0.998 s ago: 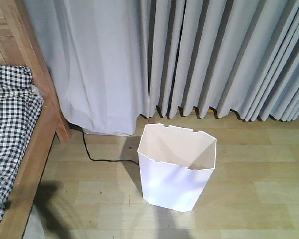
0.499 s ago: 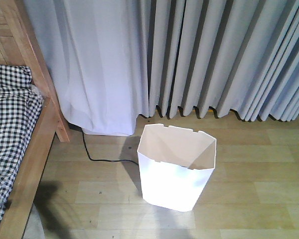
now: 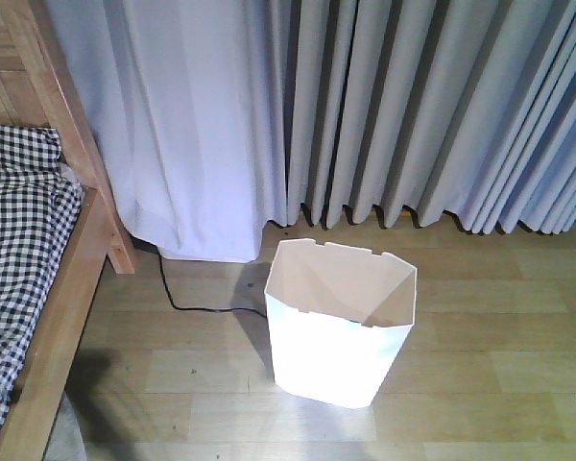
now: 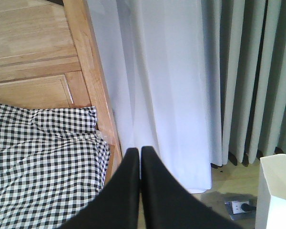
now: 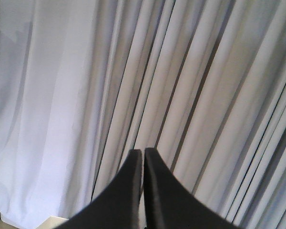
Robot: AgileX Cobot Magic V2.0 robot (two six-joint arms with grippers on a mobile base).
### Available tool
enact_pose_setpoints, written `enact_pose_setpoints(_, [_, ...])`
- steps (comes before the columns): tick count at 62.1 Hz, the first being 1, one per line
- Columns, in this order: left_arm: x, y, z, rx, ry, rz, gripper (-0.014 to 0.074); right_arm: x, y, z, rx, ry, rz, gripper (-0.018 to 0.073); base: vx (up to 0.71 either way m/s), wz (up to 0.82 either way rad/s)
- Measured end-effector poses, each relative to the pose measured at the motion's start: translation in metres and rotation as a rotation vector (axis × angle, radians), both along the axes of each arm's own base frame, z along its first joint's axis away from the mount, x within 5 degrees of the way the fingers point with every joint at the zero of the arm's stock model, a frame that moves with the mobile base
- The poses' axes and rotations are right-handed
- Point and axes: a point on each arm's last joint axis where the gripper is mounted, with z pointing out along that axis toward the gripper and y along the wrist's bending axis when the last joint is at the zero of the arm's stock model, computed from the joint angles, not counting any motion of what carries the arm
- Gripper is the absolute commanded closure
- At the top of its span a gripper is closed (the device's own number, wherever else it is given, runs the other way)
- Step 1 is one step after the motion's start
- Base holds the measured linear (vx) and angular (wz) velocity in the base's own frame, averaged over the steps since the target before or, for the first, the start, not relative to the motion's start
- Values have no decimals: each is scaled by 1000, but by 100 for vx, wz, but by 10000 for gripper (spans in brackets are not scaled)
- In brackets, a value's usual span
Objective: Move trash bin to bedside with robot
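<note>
The bin (image 3: 341, 331) stands upright on the floor (image 3: 480, 375), apart from the bed (image 3: 53, 288), near the curtain (image 3: 394, 106). Bare floor surrounds it. Both pincers, left (image 4: 139, 152) and right (image 5: 143, 153), are clenched, empty.

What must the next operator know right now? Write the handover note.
Left claw: shut, empty, raised near the bed's edge.
Right claw: shut, empty, facing the grey pleated curtain.
White faceted plastic trash bin: upright on the wooden floor, apart from the light wooden bed with checkered bedding.
Done: nothing, the bin is ungrasped.
Left: grip its rim and move it beside the bed.
</note>
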Motion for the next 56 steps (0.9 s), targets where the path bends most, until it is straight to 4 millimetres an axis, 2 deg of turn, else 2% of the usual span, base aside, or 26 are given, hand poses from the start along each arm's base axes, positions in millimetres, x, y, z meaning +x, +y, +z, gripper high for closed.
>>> enact_pose_setpoints(7, [0, 0, 0, 0, 0, 0, 602, 0, -1, -1, -29, 6, -11, 570, 0, 0])
enact_pose_setpoints(16, [0, 0, 0, 0, 0, 0, 602, 1, -6, -5, 22, 33, -68, 570, 0, 0])
enact_pose_setpoints(20, [0, 0, 0, 0, 0, 0, 602, 3, -8, -14, 53, 44, -94, 570, 0, 0])
enact_pose_setpoints(31, [0, 0, 0, 0, 0, 0, 602, 1, -9, -56, 145, 51, -99, 570, 0, 0])
enact_pose_setpoints(56, [0, 0, 0, 0, -1, 0, 602, -2, -7, -53, 94, -23, -77, 570, 0, 0])
